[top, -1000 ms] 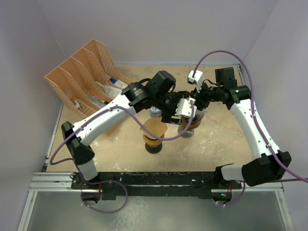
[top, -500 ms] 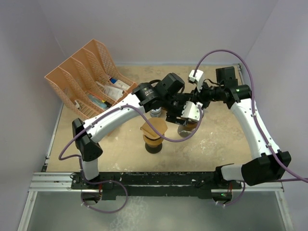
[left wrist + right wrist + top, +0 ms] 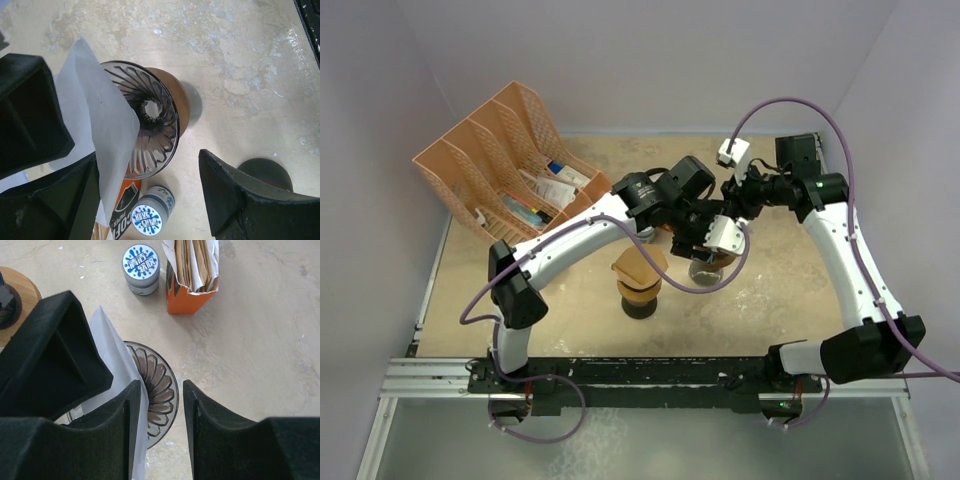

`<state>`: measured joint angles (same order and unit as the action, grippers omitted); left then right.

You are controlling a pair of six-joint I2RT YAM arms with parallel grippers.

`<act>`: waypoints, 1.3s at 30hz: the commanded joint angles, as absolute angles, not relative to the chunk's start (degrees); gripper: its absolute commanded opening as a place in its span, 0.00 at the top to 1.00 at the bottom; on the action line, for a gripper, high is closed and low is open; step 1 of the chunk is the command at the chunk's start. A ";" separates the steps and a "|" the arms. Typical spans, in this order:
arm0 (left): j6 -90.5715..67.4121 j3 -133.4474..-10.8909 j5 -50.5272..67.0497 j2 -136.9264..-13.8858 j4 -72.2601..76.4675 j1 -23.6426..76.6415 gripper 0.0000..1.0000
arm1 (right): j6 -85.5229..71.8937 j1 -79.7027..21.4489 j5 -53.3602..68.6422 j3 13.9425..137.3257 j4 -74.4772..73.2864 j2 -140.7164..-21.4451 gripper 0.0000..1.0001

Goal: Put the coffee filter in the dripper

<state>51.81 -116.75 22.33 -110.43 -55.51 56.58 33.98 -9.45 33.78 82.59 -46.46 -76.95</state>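
The glass ribbed dripper (image 3: 152, 117) stands on a wooden base on the table. It also shows in the right wrist view (image 3: 161, 385) and, partly hidden under both grippers, in the top view (image 3: 706, 268). A white paper filter (image 3: 97, 117) is between my grippers, above the dripper; it also shows in the right wrist view (image 3: 116, 365). It lies against the inner side of my left gripper's finger. My left gripper (image 3: 150, 200) is wide open above the dripper. My right gripper (image 3: 161, 390) is open just above the dripper, with the filter beside one finger.
An orange packet of brown filters (image 3: 192, 277) and a small blue-and-white tin (image 3: 141, 265) stand just behind the dripper. A brown cone on a dark base (image 3: 640, 280) stands to its left. An orange file rack (image 3: 500, 165) stands at the back left.
My left arm has shifted slightly right, lowering its gripper over the dripper. My right gripper has shifted slightly back and to the right.
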 commanded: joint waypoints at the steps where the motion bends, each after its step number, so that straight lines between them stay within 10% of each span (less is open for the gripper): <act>1: 53.37 -119.95 25.85 -111.49 -56.09 57.74 0.28 | 33.44 -8.99 31.77 84.61 -46.76 -77.15 0.57; 39: 48.94 -109.40 28.94 -111.38 -50.84 58.95 0.34 | 37.48 -7.52 24.46 78.07 -45.70 -77.52 0.52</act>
